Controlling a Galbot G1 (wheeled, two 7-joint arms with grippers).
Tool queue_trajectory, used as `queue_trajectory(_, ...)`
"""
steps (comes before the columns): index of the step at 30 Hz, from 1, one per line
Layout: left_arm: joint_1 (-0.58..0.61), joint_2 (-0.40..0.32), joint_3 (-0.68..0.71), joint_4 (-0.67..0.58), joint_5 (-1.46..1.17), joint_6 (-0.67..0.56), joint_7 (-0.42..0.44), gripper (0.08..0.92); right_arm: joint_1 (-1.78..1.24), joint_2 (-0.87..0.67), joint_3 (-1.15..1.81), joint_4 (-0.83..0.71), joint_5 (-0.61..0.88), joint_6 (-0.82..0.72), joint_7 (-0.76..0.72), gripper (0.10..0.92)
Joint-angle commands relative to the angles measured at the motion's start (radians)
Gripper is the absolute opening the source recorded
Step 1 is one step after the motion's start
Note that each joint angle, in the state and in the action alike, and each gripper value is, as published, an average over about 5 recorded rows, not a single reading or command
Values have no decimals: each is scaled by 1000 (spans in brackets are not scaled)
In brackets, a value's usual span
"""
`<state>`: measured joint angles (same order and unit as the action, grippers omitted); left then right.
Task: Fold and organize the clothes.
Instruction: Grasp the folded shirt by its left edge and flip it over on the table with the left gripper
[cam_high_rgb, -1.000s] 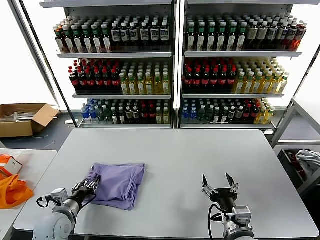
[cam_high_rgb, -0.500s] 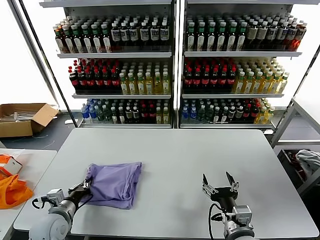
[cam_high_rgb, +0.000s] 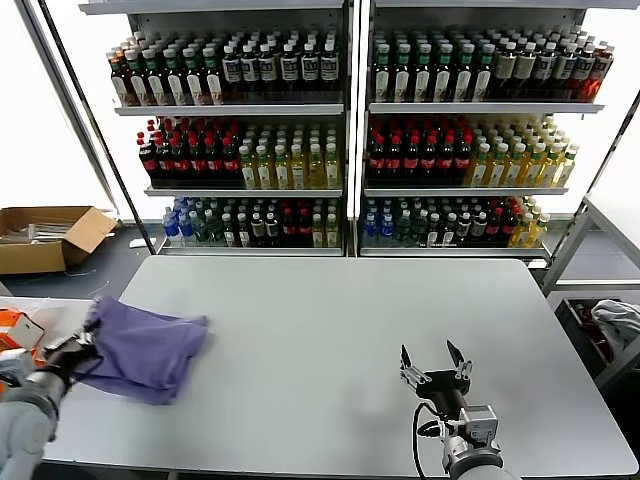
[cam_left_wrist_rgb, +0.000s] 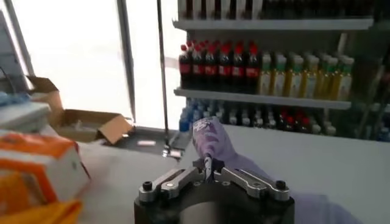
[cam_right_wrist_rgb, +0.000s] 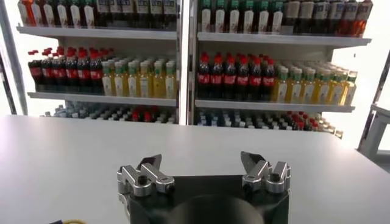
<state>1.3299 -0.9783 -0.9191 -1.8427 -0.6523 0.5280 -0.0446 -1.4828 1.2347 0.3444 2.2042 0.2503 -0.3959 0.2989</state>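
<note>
A folded lavender T-shirt lies at the far left of the grey table, hanging partly over its left edge. My left gripper is shut on the shirt's left edge. In the left wrist view the fabric is pinched between the closed jaws of that gripper and rises away from them. My right gripper stands open near the table's front, right of centre, with nothing between its fingers; the right wrist view shows this gripper with its jaws wide apart over bare table.
An orange plastic bag lies on a lower side table at the left, seen close by in the left wrist view. A cardboard box sits on the floor at the back left. Shelves of bottles stand behind the table.
My left gripper closed on the shirt's edge and dragged the folded shirt leftward across the table to its left edge. The right gripper stayed in place, open.
</note>
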Motion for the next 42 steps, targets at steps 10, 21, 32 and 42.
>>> queue_trajectory(10, 122, -45, 344, -298, 219, 13, 5, 118, -35, 12, 20, -4, -6, 19, 1, 823)
queue_trajectory(21, 36, -167, 586, -396, 208, 50, -86, 118, -79, 58, 18, 10, -51, 25, 0, 823)
queue_trajectory(32, -32, -207, 628, -273, 197, 49, -85, 118, -88, 77, 15, 25, -77, 20, -1, 823)
queue_trajectory(42, -51, -236, 657, -280, 1, -7, -92, 163, -77, 90, -3, 18, -86, 16, 0, 823)
